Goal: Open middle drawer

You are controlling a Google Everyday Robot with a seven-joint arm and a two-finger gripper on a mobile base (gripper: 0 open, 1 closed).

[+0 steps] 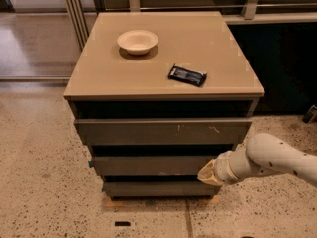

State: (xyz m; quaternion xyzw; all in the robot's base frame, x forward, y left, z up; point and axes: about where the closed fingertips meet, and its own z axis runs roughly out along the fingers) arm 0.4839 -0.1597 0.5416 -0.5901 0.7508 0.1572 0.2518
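Your white, rounded robot arm (277,157) reaches in from the lower right edge of the view, sloping slightly downward toward the left, and ends in a pale tan two-finger gripper (210,173) held low, pointing left.

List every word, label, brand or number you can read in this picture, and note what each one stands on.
No text can be read.
Dark packet on the cabinet top: pale print, too blurred to read.
The gripper, at the right end of the middle drawer, shows no lettering.
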